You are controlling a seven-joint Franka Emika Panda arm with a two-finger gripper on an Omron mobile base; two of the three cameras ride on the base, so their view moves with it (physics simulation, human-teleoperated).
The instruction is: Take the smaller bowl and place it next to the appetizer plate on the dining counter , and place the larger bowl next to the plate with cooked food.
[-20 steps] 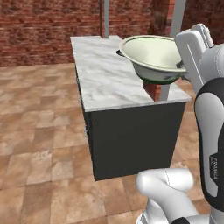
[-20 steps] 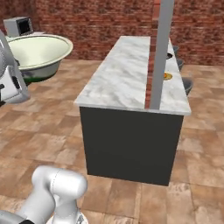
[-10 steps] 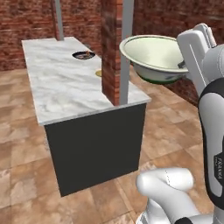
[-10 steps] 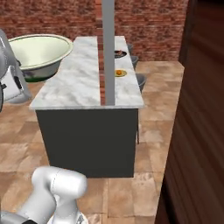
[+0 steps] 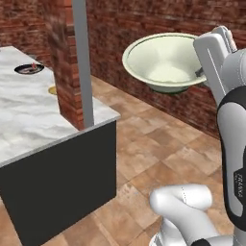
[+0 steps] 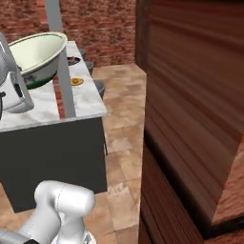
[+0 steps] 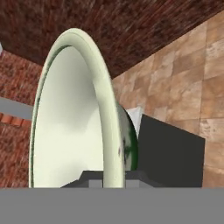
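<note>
Stretching away beside a grey post, the marble surface (image 5: 33,120) carries a dark plate (image 5: 29,69) and a yellow plate (image 6: 76,81). Held in the air off its end, the cream bowl (image 5: 166,60) has its rim pinched in the closed end effector (image 7: 113,177).

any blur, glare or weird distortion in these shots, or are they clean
Left base view: crisp, flat rendered light, no glare; soft shading inside the larger bowl. Right base view: the near wooden wall looks streaky and smeared, while the dining counter stays sharp. Hand view: the bowl's rim is stretched into a tall arc by closeness, and the pincer closes on it.
</note>
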